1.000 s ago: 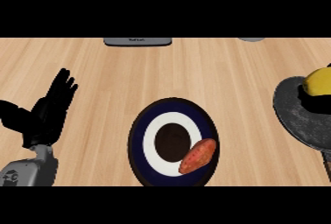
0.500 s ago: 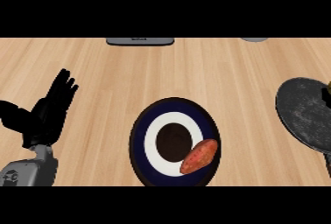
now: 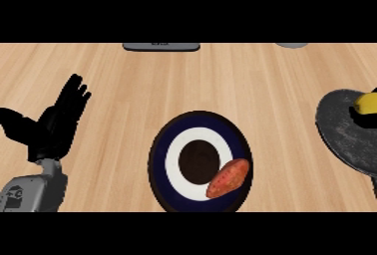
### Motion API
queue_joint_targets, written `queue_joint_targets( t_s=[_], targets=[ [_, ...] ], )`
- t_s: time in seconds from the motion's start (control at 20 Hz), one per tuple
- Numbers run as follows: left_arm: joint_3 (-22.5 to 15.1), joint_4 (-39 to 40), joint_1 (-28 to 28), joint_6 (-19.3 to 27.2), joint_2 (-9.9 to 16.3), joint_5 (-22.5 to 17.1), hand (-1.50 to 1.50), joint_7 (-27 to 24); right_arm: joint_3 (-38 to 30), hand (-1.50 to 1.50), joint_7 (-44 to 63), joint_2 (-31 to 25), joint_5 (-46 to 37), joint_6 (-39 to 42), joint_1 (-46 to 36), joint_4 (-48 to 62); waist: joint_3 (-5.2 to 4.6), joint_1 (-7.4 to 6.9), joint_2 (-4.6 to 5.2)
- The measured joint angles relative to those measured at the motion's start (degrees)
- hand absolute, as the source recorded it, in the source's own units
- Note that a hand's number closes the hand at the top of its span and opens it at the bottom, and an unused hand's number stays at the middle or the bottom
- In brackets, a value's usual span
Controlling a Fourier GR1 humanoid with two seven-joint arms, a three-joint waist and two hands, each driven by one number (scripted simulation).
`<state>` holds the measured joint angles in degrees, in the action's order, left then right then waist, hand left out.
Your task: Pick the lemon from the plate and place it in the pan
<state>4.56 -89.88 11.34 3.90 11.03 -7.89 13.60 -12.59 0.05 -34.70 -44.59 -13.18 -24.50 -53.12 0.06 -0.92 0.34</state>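
The left hand (image 3: pixel 55 124) shows at the left of the head view, held up over the wooden table (image 3: pixel 221 79) with its fingers straight and spread wide and the thumb jutting to the left, holding nothing; its grey forearm (image 3: pixel 33 191) comes in from the lower left corner; the right hand shows only in part, at the right edge. The plate (image 3: pixel 200 160) lies at the lower middle of the table, dark blue at the rim, then a white ring, then a dark centre; on its lower right part rests a reddish-orange sweet potato (image 3: pixel 228 178), tilted, its upper end towards the right rim. The pan (image 3: pixel 344 137) sits at the right edge, dark grey and round, partly cut off by the border; the lemon (image 3: pixel 366 103) (only a yellow part of it shows, the rest being cut off) is held by the right hand over the pan's upper right, well apart from the plate. At the top edge a flat grey object (image 3: pixel 160 47) lies on the table, and a smaller grey thing (image 3: pixel 292 45) shows farther right, both well apart from the plate and the pan.
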Motion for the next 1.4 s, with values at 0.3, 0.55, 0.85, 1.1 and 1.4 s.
queue_joint_targets(
  t_s=[0.3,0.55,0.85,1.1,1.4],
  targets=[
    [-0.92,-0.74,-0.7,0.38,-0.76,1.08,0.0,-0.17,-4.2,-1.5,-1.15,0.1,2.94,1.29,-4.29,14.14,0.03,-0.29,0.06],
    [-0.48,-0.51,-0.79,0.39,-0.95,1.28,0.0,-0.16,-7.38,-1.5,-9.46,-0.72,5.89,0.68,-6.41,23.35,0.05,-0.1,0.03],
    [-0.11,-1.49,-1.67,0.35,-0.75,1.29,0.0,0.43,-15.27,-1.5,-18.61,-1.46,15.42,2.38,-5.0,23.7,0.03,0.71,-0.21],
    [0.69,-2.37,-2.7,0.12,-0.51,0.74,0.0,0.28,-23.43,-1.5,-23.3,-4.48,25.39,10.28,-2.35,23.92,0.0,1.4,-0.44],
    [1.01,-3.14,-3.37,0.44,-0.45,0.91,0.0,0.98,-30.86,-1.5,-29.12,-10.34,35.13,25.66,5.68,24.32,-0.04,2.04,-0.58]
  ],
)
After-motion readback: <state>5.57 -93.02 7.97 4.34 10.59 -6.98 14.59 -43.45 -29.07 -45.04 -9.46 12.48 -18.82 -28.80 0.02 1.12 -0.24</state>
